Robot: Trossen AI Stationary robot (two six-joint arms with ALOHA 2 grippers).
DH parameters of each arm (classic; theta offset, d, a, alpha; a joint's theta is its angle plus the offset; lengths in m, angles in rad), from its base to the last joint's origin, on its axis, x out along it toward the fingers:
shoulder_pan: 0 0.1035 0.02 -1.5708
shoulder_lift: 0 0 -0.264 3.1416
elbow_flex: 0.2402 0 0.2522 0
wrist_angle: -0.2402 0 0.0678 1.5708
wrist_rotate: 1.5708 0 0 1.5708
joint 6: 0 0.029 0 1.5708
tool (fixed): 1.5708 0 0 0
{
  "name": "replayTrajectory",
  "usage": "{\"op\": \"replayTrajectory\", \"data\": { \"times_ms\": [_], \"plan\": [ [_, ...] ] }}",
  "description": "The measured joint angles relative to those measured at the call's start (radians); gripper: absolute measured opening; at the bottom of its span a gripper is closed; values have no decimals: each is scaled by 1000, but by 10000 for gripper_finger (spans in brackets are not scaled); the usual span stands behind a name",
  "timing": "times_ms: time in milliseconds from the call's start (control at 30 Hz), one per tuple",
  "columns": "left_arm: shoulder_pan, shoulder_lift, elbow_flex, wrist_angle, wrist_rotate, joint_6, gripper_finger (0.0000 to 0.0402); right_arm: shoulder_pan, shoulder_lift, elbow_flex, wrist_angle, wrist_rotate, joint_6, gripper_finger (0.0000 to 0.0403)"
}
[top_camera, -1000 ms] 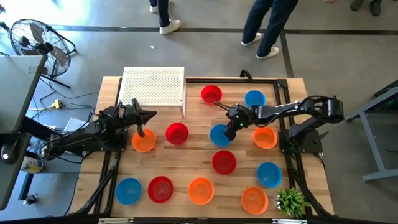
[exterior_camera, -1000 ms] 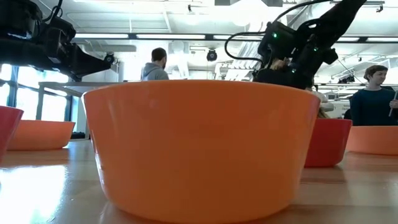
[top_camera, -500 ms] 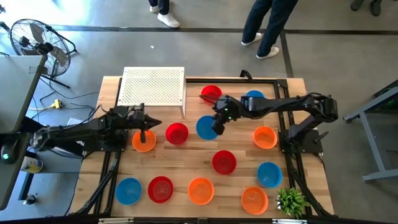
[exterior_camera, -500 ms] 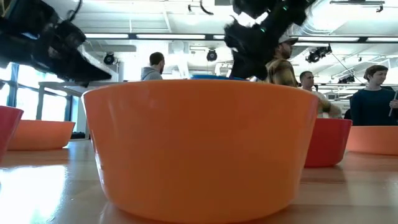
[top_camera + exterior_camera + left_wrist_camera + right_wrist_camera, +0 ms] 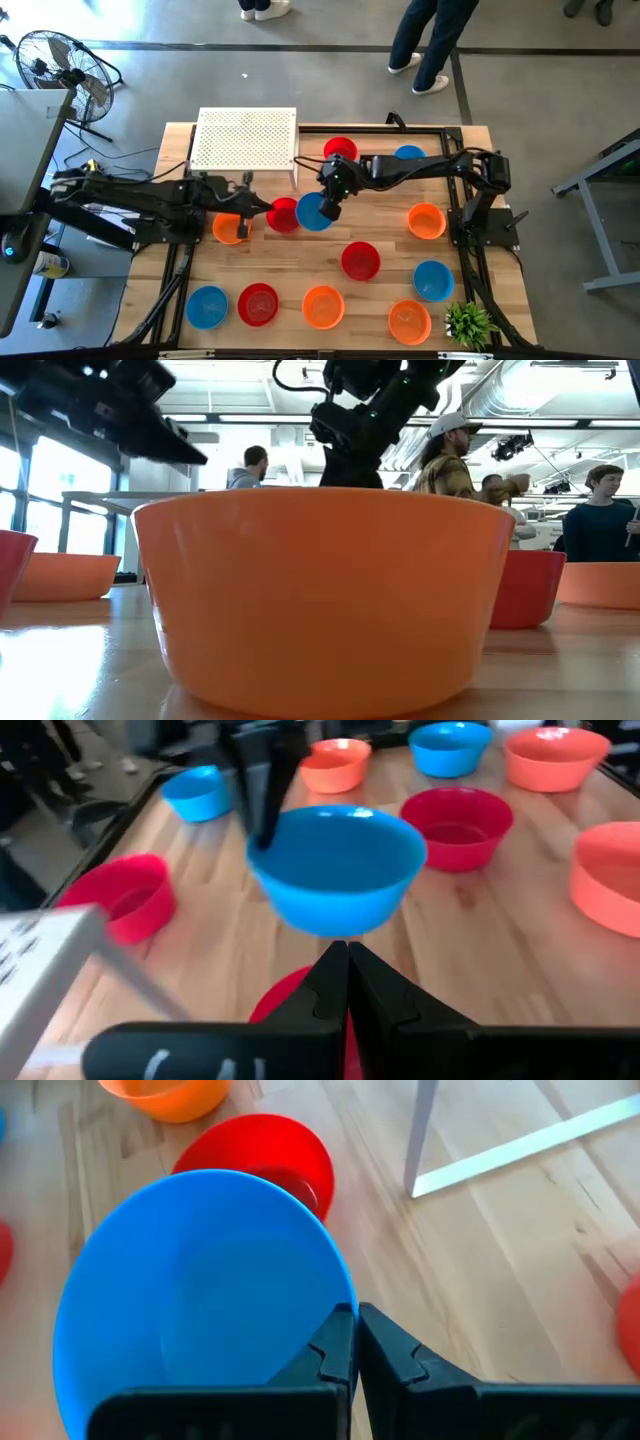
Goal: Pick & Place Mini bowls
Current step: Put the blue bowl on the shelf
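People walk the workshop floor beyond my wooden counter (image 5: 390,230). My right end effector (image 5: 327,208) is clamped on the rim of a blue mini bowl (image 5: 313,212), carried just beside the red bowl (image 5: 283,215), leftward of a second ago. It looks light, stiff and slick; the rim is the place to pinch. Left end effector (image 5: 262,207) is pressed together, now nearer the red bowl.

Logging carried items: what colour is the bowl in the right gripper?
Blue bowl; the right wrist view shows it best.

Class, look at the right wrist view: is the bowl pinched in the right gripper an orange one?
No, the right gripper is shut on the rim of a blue bowl; an orange bowl sits apart on the table.
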Motion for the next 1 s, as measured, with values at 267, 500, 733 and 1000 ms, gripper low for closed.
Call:
{"op": "replayTrajectory", "data": {
  "times_ms": [267, 500, 733, 1000],
  "plan": [
    [-131, 243, 202, -97, -185, 32, 22, 0, 0, 1, 10, 8, -17, 1],
    [-206, 448, 406, -267, -203, 53, 122, 0, 0, 1, 16, -4, -35, 1],
    [-238, 596, 550, -392, -274, 128, 177, 1, 0, 1, 19, -42, -37, 1],
    [-238, 676, 601, -441, -318, 167, 163, 12, 0, 1, 54, -97, -36, 2]
  ]
}}
